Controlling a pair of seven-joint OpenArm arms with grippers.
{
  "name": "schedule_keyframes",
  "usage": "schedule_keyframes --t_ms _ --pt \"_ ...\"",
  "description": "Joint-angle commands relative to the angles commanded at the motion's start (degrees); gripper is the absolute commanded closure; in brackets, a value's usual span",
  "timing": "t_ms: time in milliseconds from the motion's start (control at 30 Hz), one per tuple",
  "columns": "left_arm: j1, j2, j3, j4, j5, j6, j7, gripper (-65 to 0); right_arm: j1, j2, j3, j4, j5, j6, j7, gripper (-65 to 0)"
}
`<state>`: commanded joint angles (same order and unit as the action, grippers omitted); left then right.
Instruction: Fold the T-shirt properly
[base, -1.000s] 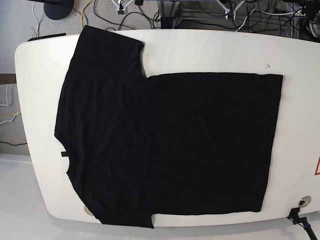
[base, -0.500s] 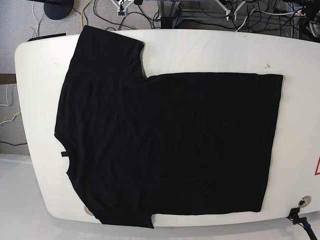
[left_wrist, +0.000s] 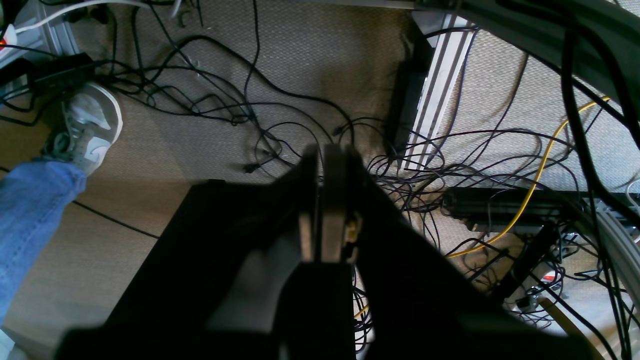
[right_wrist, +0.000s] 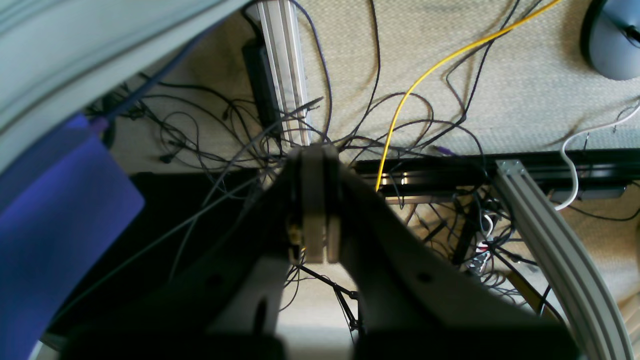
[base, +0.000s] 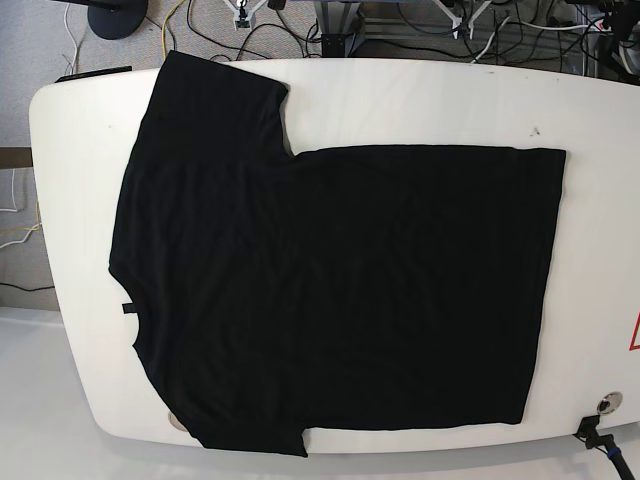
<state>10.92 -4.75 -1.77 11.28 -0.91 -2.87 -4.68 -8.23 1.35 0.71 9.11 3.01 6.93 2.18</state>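
Observation:
The black T-shirt (base: 330, 280) lies spread flat on the white table (base: 420, 100) in the base view, neck to the left, hem to the right, one sleeve at the top left and one at the bottom. No print shows. Only the gripper tips of both arms appear in the base view, at the top edge. In the left wrist view my left gripper (left_wrist: 322, 160) is shut with nothing in it, pointing at the cabled floor. My right gripper (right_wrist: 315, 155) is likewise shut and empty over the floor, away from the shirt.
Tangled cables (left_wrist: 240, 105) cover the carpet, with a yellow cable (right_wrist: 430, 75) among them. A person's shoe (left_wrist: 90, 125) and jeans leg stand at the left of the left wrist view. Aluminium frame rails (right_wrist: 545, 235) and a blue-purple panel (right_wrist: 60, 220) are near the right gripper.

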Motion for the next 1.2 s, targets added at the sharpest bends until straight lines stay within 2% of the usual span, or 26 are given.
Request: schedule_keyframes --t_ms 300,433,533,767,967,1000,1100,1200 --pt "1.3 -0.4 -0.1 0.4 0.1 -0.2 -0.2 0.0 -0.8 0.3 0.2 -0.3 -0.3 -0.14 0.5 0.0" --pt "6.0 -2.3 -0.4 4.8 0.1 -0.6 -0.7 0.0 -4.2 1.2 0.1 0.6 -0.3 -0.09 1.4 0.0" --pt "11.4 -3.8 -0.4 11.7 0.0 -1.9 -0.9 0.0 -7.4 1.7 0.1 3.2 -0.3 -0.08 1.2 0.0" --pt "22.4 -6.2 -0.1 24.7 -0.3 -7.1 -2.9 0.0 -17.3 3.8 0.3 15.4 -0.2 0.27 1.0 0.0" --pt "31.6 -7.6 -0.8 35.1 -0.8 -7.2 -3.4 0.0 -27.6 5.8 0.8 30.2 0.4 0.44 0.3 0.0" --pt "28.9 -7.4 -0.4 32.7 -0.7 -8.3 -4.9 0.0 -24.7 5.6 0.9 24.2 0.4 1.71 0.1 0.0" --pt "36.5 -9.3 -0.3 42.5 -1.6 -8.9 -5.1 0.0 -33.5 7.8 1.1 35.2 0.9 1.63 0.5 0.0" --pt "42.7 -10.9 -0.1 50.9 -4.7 -9.8 -5.5 0.0 -41.3 8.6 1.5 46.5 1.4 1.84 0.6 0.0"
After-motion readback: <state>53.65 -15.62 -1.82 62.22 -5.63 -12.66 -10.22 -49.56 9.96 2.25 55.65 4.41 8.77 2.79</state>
